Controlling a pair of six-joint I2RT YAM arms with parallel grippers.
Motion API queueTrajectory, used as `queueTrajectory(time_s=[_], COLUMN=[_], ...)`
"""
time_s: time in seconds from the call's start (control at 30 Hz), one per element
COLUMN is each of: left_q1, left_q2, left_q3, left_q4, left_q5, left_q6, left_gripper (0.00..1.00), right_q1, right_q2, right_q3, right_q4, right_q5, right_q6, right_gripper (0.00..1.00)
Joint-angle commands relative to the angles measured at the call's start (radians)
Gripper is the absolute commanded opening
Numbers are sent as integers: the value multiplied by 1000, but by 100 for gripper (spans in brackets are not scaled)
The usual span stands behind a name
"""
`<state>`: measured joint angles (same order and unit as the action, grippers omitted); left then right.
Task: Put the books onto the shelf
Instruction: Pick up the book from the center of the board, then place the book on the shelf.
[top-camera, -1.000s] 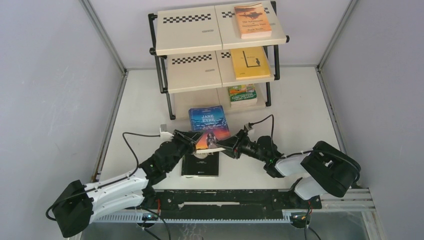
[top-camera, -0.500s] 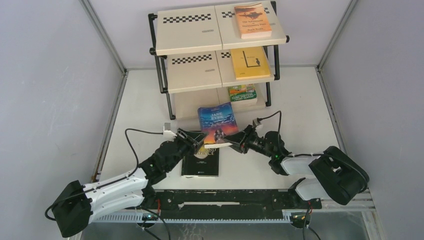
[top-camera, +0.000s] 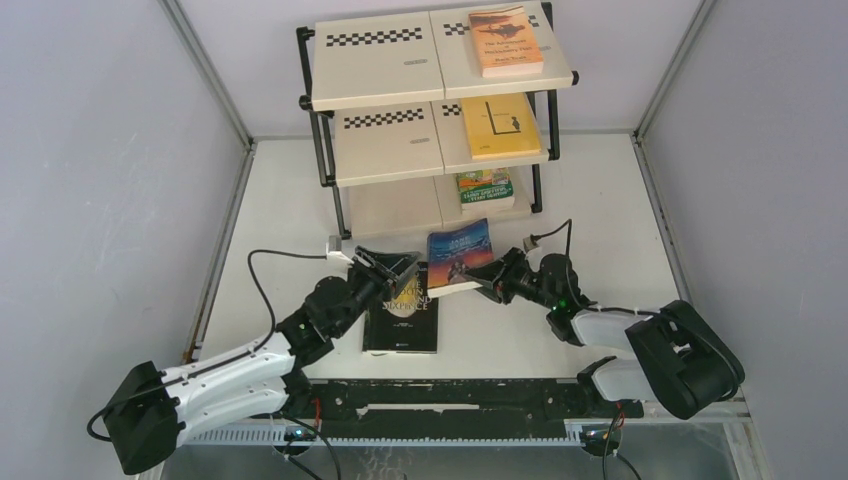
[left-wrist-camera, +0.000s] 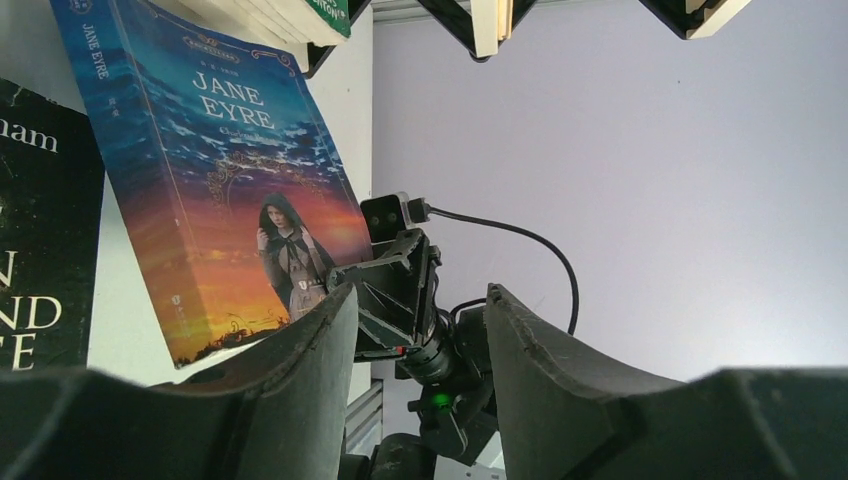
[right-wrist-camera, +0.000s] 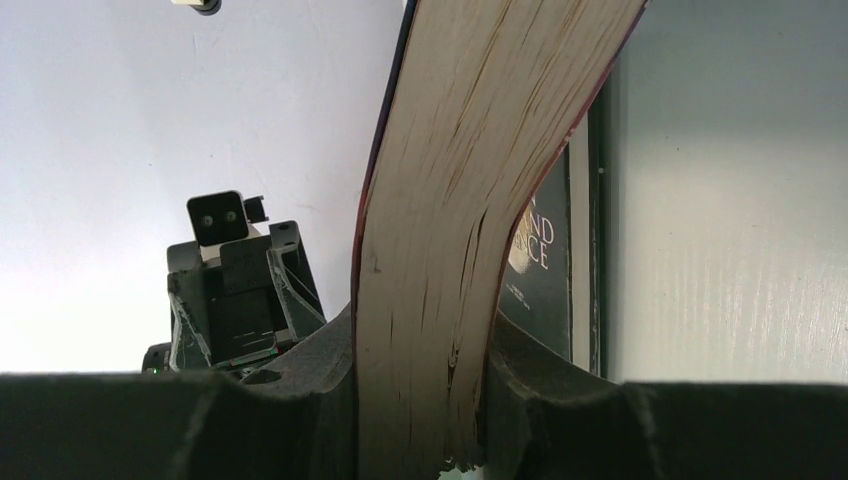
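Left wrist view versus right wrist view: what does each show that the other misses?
Only the left wrist view shows the cover of the Jane Eyre book, and the left tool open with nothing between its fingers. Only the right wrist view shows that book's page edges clamped in the right tool. Both show the black book, and each shows the opposite tool.

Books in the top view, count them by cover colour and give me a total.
Orange paperback book: 1
Yellow paperback book: 1
Green cartoon-covered book: 1 showing
Blue "Jane Eyre" paperback: 1
Black paperback book: 1
Total: 5
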<state>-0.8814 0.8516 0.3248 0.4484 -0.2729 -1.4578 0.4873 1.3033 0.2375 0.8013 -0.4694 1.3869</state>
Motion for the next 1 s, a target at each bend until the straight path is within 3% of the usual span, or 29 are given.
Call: queueTrajectory(time_s=[0.0, 0.4, 0.97], left_q1=[-7, -10, -11], left_q2=[-16, -22, -96], left_q3=[51, 39, 18], left_q4=[17, -5, -105], left_q5=[6, -18, -44], left_q6=[25, 26, 63], left_gripper=[55, 54, 54], right_q1=[-19, -39, -173], right_q2=[-55, -175, -38], right_q3=[99, 180, 222], right_q4=[206, 72, 298], right_q5=[-95, -192, -250], right_q6=[-45, -133, -69], right_gripper=[0, 0, 0])
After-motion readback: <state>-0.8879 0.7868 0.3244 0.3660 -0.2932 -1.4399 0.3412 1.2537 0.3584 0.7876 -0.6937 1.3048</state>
